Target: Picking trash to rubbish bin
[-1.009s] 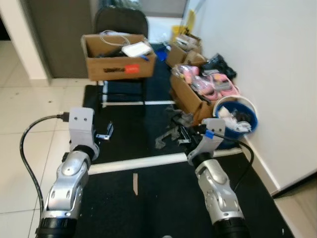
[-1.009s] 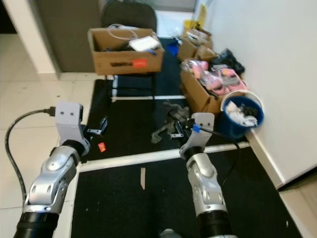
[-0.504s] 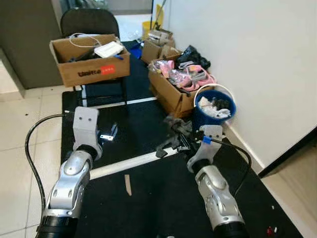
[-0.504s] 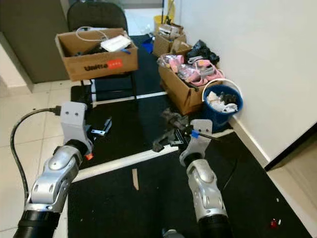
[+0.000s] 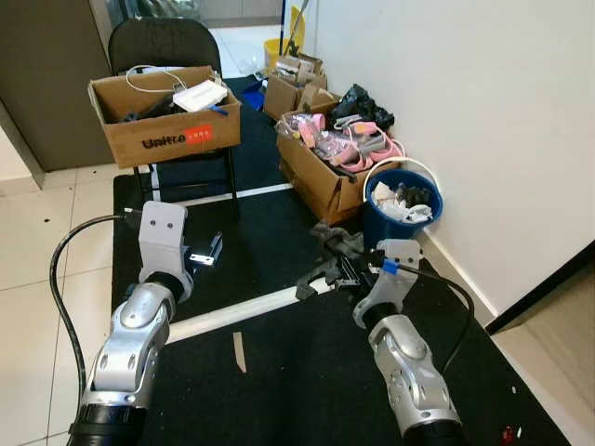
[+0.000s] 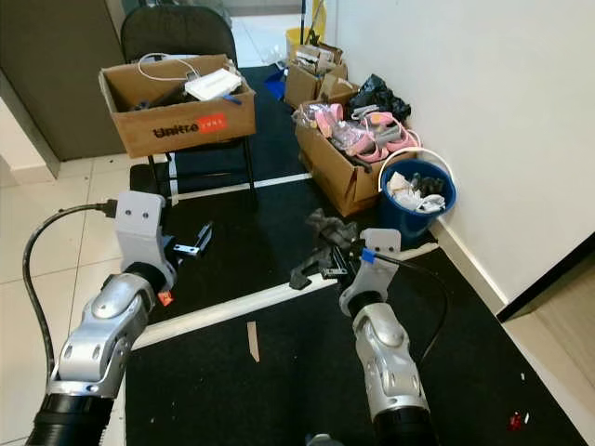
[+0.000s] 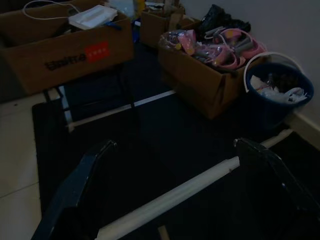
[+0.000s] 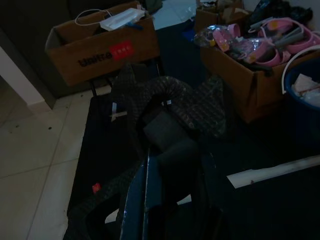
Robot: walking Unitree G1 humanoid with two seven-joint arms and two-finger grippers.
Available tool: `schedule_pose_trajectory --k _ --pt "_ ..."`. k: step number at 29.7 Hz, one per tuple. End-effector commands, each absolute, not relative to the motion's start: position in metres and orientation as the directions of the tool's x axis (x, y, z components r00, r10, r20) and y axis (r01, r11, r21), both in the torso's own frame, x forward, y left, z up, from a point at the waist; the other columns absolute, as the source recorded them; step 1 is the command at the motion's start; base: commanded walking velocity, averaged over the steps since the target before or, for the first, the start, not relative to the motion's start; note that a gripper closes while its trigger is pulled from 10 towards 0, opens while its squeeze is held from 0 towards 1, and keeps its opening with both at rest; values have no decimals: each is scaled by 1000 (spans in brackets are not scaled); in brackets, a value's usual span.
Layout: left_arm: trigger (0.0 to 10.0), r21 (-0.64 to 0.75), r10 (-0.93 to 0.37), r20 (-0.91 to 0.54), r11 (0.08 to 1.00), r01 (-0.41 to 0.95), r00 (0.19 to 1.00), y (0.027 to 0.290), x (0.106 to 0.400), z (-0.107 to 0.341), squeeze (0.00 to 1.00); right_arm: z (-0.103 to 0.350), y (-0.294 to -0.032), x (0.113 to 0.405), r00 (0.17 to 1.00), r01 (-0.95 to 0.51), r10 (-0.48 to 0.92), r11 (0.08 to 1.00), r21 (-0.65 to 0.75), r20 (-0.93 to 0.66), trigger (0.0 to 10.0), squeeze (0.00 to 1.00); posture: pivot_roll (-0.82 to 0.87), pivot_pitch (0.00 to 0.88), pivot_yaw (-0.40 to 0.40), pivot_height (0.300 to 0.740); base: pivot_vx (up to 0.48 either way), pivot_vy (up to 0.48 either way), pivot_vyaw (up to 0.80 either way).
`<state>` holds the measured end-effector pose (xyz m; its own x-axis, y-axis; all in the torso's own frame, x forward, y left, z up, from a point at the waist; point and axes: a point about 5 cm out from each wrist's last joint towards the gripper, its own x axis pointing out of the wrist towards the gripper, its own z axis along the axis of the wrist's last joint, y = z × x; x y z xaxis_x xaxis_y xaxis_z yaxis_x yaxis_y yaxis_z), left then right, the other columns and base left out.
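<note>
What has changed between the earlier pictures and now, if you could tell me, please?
Mostly the camera: the robot has turned toward the wall, so the blue bin now sits nearer the middle of the head views. The right gripper stays shut on the dark crumpled trash, carried low ahead of the body. The left gripper stays open and holds nothing. The boxes have not moved.

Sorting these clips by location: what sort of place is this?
Probably a storage or work corner indoors: cardboard boxes of clutter along a white wall, another box on a chair, a blue bin of trash, black mats on tiled floor.
</note>
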<state>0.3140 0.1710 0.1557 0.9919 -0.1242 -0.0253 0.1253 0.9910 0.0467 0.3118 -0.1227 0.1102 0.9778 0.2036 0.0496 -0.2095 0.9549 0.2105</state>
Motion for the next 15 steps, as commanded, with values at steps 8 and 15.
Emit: schedule_pose_trajectory --k 8,15 --pt "10000 37 -135 -53 990 137 989 170 314 151 0 105 -122 309 977 -213 212 954 212 27 10000 0 2 123 4 740 310 0 0" --pt "10000 39 -136 -54 990 139 989 171 315 152 0 104 -120 309 976 -215 215 954 210 24 10000 0 6 128 0 740 317 0 0"
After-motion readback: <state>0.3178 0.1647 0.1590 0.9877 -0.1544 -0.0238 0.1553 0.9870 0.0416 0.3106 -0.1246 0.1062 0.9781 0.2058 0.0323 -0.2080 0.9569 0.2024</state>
